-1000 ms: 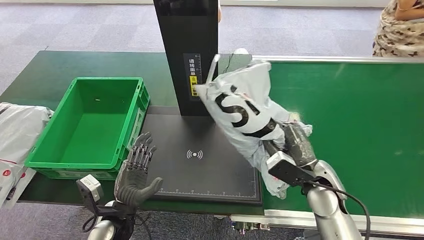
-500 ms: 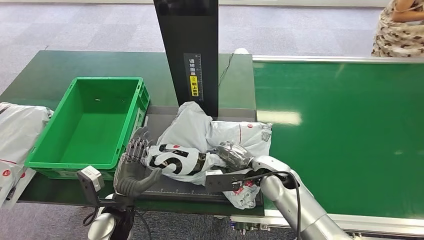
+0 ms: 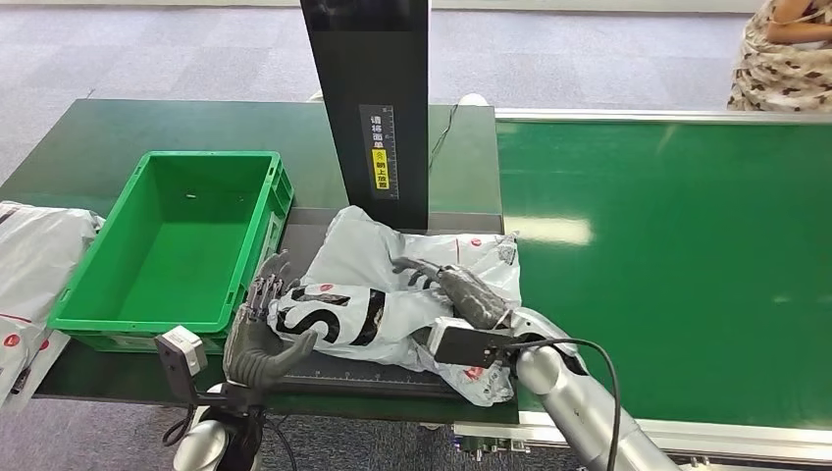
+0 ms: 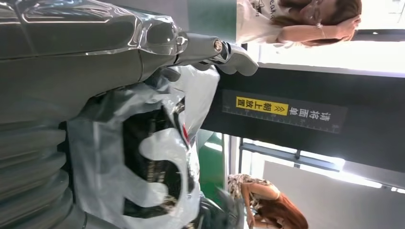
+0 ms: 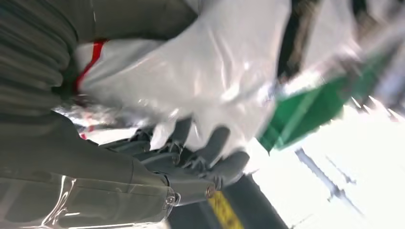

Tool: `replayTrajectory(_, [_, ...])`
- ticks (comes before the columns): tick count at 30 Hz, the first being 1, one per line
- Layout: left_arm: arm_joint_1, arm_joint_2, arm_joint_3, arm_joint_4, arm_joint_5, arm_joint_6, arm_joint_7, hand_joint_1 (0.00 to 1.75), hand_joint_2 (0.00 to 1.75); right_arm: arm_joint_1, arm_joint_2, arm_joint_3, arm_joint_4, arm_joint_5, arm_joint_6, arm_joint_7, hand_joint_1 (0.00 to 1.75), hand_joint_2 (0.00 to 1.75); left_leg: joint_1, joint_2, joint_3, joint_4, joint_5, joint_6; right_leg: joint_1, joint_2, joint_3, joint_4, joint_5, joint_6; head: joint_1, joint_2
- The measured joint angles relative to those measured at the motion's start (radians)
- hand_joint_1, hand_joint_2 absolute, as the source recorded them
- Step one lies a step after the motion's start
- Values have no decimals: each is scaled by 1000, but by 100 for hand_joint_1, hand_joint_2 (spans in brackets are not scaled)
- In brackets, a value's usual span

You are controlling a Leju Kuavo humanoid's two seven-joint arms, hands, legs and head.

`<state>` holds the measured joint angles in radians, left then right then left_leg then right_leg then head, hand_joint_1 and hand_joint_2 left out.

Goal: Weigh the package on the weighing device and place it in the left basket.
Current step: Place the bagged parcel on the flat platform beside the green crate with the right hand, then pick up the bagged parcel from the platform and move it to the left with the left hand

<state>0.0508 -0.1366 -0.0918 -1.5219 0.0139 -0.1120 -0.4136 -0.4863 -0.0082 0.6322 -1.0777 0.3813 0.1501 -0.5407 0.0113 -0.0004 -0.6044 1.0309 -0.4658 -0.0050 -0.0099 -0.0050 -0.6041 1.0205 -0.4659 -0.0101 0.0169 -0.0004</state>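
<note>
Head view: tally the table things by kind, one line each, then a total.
Grey plastic mailer packages: 2, one on the scale, one left of the crate
Green plastic crates: 1
Black weighing devices with upright column: 1
Total: 4

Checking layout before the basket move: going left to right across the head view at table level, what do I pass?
Spare grey parcels → green basket → left robot hand → package on the scale → right robot hand → green conveyor.
</note>
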Motion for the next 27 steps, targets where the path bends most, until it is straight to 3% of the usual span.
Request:
replayTrajectory(8, [20,0,1,0,-6,2,-1,0,175,203,19,-245,-263,-236,19,-40,0,175,0,-1,0,0,-2,0,0,0,0,0,-1,1,0,0])
replayTrajectory(17, [14,0,-4,0,-63,11,7,0,175,328,59,-391,-407,-229,84,7,0,175,0,0,0,0,-2,0,0,0,0,0,-1,1,0,0])
replayTrajectory(22, [-30,7,-33,3,-284,86,26,0,175,361,74,-424,-437,-216,105,8,0,175,0,0,0,0,-1,0,0,0,0,0,-1,1,0,0])
replayTrajectory(27, [-123,38,-105,52,-666,154,109,0,175,373,86,-443,-449,-214,127,3,0,175,0,0,1,0,-1,0,0,0,0,0,-1,1,0,0])
